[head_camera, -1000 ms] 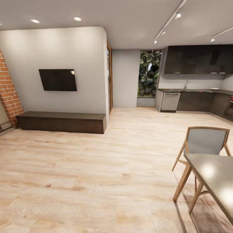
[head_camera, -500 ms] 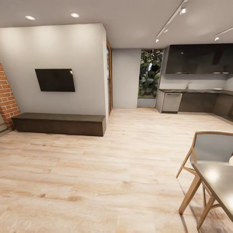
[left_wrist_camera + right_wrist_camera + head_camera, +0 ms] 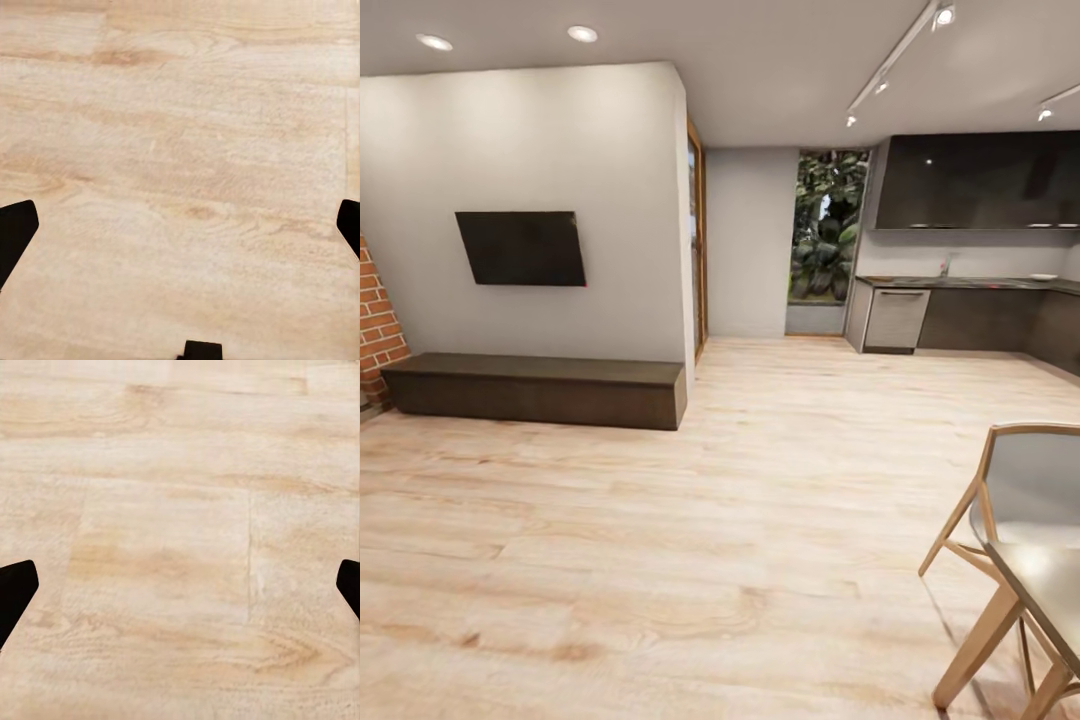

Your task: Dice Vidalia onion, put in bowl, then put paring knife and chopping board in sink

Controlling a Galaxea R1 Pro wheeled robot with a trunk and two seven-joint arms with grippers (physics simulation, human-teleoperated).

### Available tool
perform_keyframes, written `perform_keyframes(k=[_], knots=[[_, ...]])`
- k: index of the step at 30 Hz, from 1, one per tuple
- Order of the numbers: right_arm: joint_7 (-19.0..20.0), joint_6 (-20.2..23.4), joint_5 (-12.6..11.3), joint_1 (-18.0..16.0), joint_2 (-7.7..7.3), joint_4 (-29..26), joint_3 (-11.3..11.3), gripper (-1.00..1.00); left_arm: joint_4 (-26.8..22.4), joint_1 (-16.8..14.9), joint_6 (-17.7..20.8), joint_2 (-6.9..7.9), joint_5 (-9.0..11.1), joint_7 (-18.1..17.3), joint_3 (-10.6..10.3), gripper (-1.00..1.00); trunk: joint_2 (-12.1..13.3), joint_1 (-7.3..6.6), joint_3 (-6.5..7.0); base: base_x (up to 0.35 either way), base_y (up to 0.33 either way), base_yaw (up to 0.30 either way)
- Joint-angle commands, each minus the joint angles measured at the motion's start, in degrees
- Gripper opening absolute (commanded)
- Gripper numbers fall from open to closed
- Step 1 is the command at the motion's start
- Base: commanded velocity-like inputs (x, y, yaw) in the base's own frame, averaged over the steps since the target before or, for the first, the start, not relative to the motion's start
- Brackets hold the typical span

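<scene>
Crossing open wood floor (image 3: 660, 560) toward the far kitchen bench (image 3: 970, 284), the left gripper (image 3: 180, 225) and right gripper (image 3: 180, 585) hang empty, jaws spread, nothing yet within reach.

A dark television (image 3: 521, 248) hangs on a white wall above a long low dark bench (image 3: 535, 390). Pale wood floor (image 3: 710, 560) spreads across the room. A wooden chair (image 3: 1020, 500) stands beside a glossy table (image 3: 1050, 590).

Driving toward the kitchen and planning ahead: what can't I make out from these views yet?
- Sink, onion, knife, board: too small to tell on the far countertop, head view; a tap and a white speck barely show.
- Dining table and chair: cut off by the head view's edge.
- Left gripper, right gripper: fingertips only at the frame edges, over wood floor.
</scene>
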Motion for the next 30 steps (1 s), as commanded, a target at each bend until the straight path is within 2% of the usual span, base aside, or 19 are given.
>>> perform_keyframes(k=[1,12,30], knots=[[-0.03,-0.17,0.0,-0.04,0.01,0.03,0.01,1.0,-0.09,0.03,-0.05,0.0,-0.07,0.13,0.02,1.0,-0.02,0.03,-0.05,0.323,0.0,0.0],[-0.03,-0.17,0.0,-0.04,0.01,0.02,0.01,1.0,-0.09,0.03,-0.05,0.0,-0.07,0.12,0.02,1.0,-0.02,0.03,-0.05,0.323,0.0,-0.01],[-0.02,-0.17,0.0,-0.04,0.01,0.04,0.01,1.0,-0.09,0.03,-0.05,0.0,-0.07,0.12,0.02,1.0,-0.02,0.03,-0.05,0.323,0.0,-0.085]])
